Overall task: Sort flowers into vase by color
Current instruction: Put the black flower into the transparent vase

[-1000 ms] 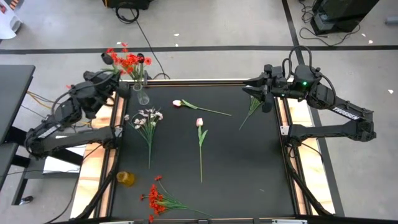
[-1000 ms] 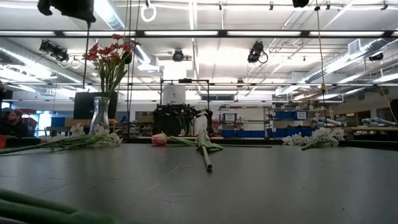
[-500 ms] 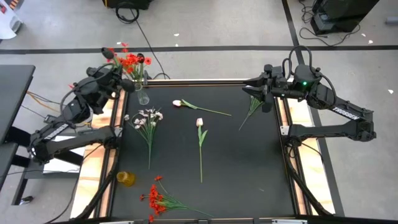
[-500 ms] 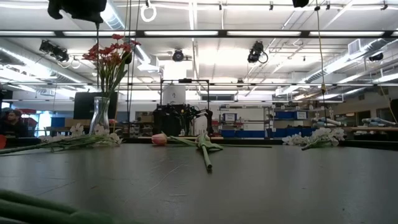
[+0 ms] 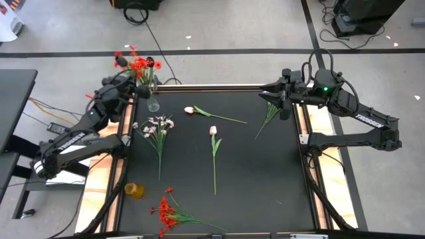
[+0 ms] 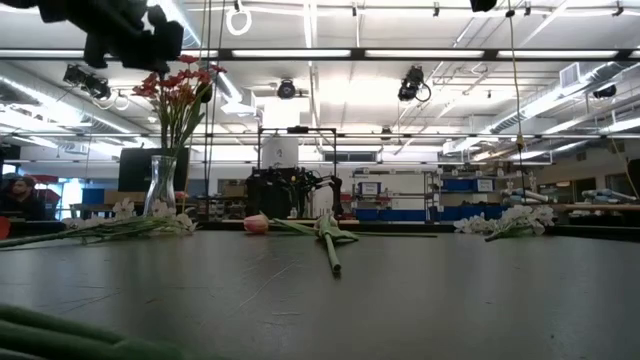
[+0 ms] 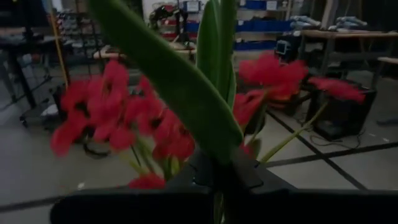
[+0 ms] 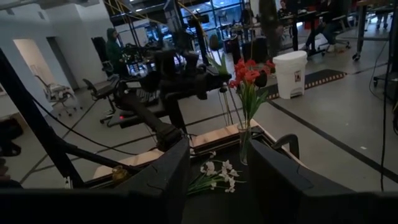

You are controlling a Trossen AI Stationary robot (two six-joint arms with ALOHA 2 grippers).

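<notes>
Flowers [image 5: 137, 64], red, stand in the vase [image 5: 153, 103] at ten o'clock, left end effector [image 5: 141, 89] clamped on a green stem beside them, right end effector [image 5: 267, 94] partly open at two o'clock.

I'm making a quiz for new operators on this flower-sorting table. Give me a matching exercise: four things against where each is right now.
Things:
1. clear vase
2. yellow cup
3. loose red spray
4. right gripper

Places:
A. near edge of the mat, lying flat
B. far left corner, holding red flowers
C. far right corner, above a white spray
D. left edge, nearer half

Pairs: 1-B, 2-D, 3-A, 4-C
</notes>
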